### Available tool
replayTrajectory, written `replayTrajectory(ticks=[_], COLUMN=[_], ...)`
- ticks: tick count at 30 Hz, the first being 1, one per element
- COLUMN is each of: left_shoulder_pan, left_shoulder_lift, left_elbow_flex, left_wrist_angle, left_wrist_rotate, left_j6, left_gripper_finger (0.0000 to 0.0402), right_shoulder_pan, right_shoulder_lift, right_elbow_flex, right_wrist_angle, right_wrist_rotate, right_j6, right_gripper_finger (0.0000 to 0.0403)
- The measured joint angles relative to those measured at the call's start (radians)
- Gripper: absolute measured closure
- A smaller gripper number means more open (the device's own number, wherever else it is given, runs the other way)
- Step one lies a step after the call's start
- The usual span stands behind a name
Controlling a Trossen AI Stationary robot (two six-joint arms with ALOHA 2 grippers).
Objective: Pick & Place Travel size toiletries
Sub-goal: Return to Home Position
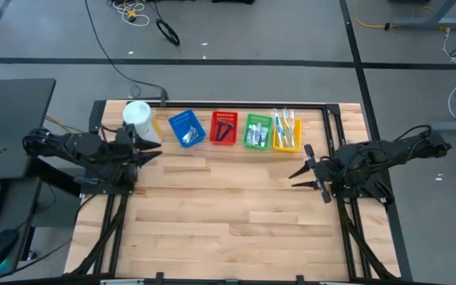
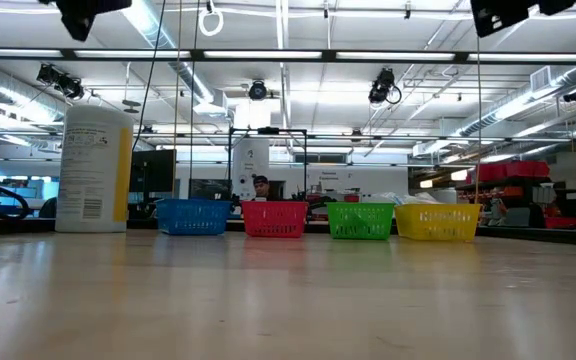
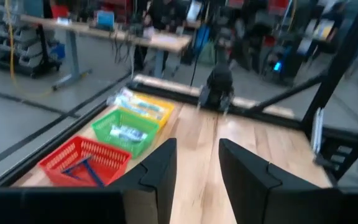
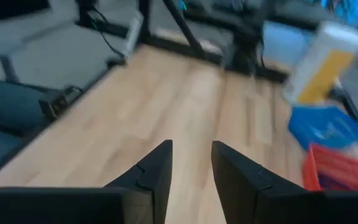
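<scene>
The travel size toiletries lie in four small baskets in a row along the table's far edge. The blue basket [image 1: 186, 128] holds silvery items, the red basket [image 1: 223, 129] dark razors [image 3: 82, 168], the green basket [image 1: 257, 131] small white tubes, and the yellow basket [image 1: 286, 133] toothbrushes [image 1: 285, 123]. My left gripper [image 1: 157, 152] hovers open above the table's left side, near the blue basket, with nothing between its fingers [image 3: 160, 168]. My right gripper [image 1: 298, 168] hovers open above the table's right side, nearer than the yellow basket, also with nothing in it.
A large white canister with a yellow label [image 1: 138, 117] stands upright at the far left corner, beside the blue basket. A black frame [image 1: 212, 104] runs round the table. The bare wood [image 1: 228, 214] spreads wide in the middle and toward the near edge.
</scene>
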Motion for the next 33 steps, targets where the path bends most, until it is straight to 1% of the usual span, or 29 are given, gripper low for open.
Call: replayTrajectory(ticks=[2,4,7,9,11,19,21,23,26,31,33], left_shoulder_pan=[0.0,0.0,0.0,0.0,0.0,0.002,0.014,0.035,0.077,0.135,0.152], left_shoulder_lift=[-0.077,-0.149,-0.239,-0.282,-0.308,-0.32,-0.32,-0.32,-0.319,-0.32,-0.321], left_elbow_flex=[-0.074,-0.145,-0.254,-0.33,-0.398,-0.578,-0.621,-0.653,-0.677,-0.677,-0.677], left_wrist_angle=[0.065,0.125,0.218,0.283,0.344,0.608,0.679,0.724,0.71,0.686,0.69], left_wrist_rotate=[0.011,0.048,0.14,0.212,0.257,0.254,0.231,0.203,0.212,0.311,0.327], left_j6=[0.03,0.076,0.108,0.11,0.134,0.242,0.282,0.289,0.268,0.259,0.278], left_gripper_finger=[0.0274,0.0274,0.0274,0.0274,0.0274,0.0274,0.0274,0.0274,0.0274,0.0274,0.0274], right_shoulder_pan=[0.0,-0.002,-0.003,-0.003,-0.003,-0.003,-0.003,-0.003,-0.003,-0.003,-0.003], right_shoulder_lift=[-0.05,-0.1,-0.176,-0.218,-0.256,-0.358,-0.379,-0.4,-0.433,-0.496,-0.528], right_elbow_flex=[-0.062,-0.115,-0.184,-0.224,-0.261,-0.354,-0.382,-0.406,-0.444,-0.498,-0.515], right_wrist_angle=[0.075,0.113,0.143,0.172,0.199,0.225,0.234,0.235,0.235,0.229,0.218], right_wrist_rotate=[-0.029,-0.024,-0.016,-0.041,-0.066,-0.056,-0.032,0.004,0.021,0.015,0.015], right_j6=[-0.031,-0.038,-0.014,0.017,0.036,0.036,0.031,0.032,0.031,0.032,0.032], right_gripper_finger=[0.0283,0.0283,0.0283,0.0283,0.0283,0.0283,0.0283,0.0283,0.0283,0.0283,0.0283])
